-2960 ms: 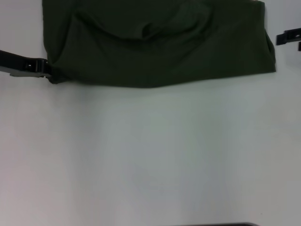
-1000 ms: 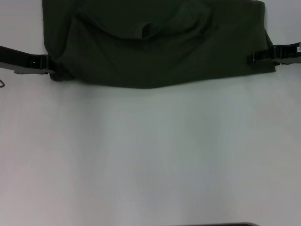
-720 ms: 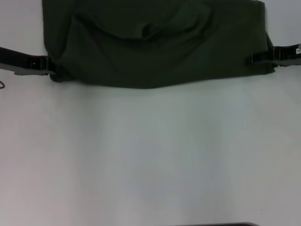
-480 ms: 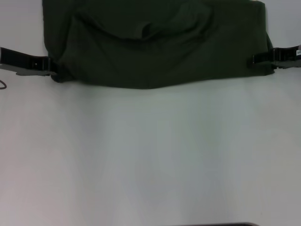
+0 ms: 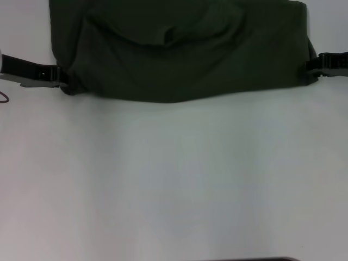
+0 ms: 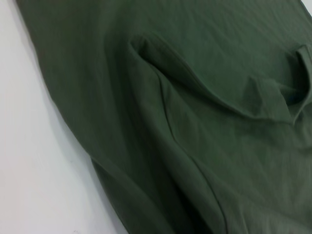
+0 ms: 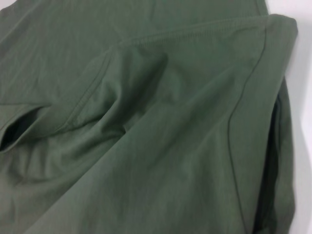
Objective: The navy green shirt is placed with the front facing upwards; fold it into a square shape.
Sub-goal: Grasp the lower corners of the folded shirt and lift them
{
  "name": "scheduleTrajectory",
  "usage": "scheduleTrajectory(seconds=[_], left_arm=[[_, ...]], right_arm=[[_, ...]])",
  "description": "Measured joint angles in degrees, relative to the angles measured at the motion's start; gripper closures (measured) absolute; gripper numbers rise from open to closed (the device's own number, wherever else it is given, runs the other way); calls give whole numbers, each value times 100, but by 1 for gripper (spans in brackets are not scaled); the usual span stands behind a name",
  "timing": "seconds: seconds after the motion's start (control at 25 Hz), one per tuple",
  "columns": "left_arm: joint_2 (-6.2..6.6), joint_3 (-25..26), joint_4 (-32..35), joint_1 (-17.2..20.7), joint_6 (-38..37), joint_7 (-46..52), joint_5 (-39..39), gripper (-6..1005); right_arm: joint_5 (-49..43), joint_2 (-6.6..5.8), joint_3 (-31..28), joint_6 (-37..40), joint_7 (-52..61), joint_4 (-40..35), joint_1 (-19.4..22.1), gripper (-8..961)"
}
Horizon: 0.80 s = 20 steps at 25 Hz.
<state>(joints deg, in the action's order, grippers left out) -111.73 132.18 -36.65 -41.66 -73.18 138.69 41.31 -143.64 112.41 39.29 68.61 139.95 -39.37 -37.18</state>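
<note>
The navy green shirt [image 5: 179, 49] lies folded along the far side of the white table [image 5: 174, 179], plain green side up, with a creased pocket of cloth near its middle. My left gripper [image 5: 61, 78] rests against the shirt's near left corner, where the cloth bunches. Over on the other side, my right gripper [image 5: 311, 65] sits at the shirt's right edge, just above the near right corner. In the left wrist view the shirt [image 6: 195, 122] fills most of the picture with long folds. The right wrist view is likewise full of the shirt [image 7: 146, 122], with a hemmed layer on top.
Bare white table stretches from the shirt's near hem to the front. A thin dark cable [image 5: 3, 98] shows at the left border. A dark strip [image 5: 250, 259] lies along the bottom edge.
My right gripper had reached in over the shirt's right side and has drawn back to its right edge. The left gripper has edged right against the near left corner.
</note>
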Motion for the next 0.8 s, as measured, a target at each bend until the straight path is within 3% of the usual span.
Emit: scheduleTrajectory(seconds=[0.04,0.12,0.52,0.8], left_arm=[[1,-4,0,0,-1,0,0,958],[1,-16,3,-3,1,0,0,958],[30,-37,18,-17,-27,0,0,957],[196,-44,-16,-41,-685,-58,-2,958]], right_arm=[[-3,-3,6,-8,16,0,1,434],[-12,-10,21,-24,43,0,0,648],[-144,-35,44,8,202,-42,-9,854],[-463,-211,59,853,433,-208,-101,924]])
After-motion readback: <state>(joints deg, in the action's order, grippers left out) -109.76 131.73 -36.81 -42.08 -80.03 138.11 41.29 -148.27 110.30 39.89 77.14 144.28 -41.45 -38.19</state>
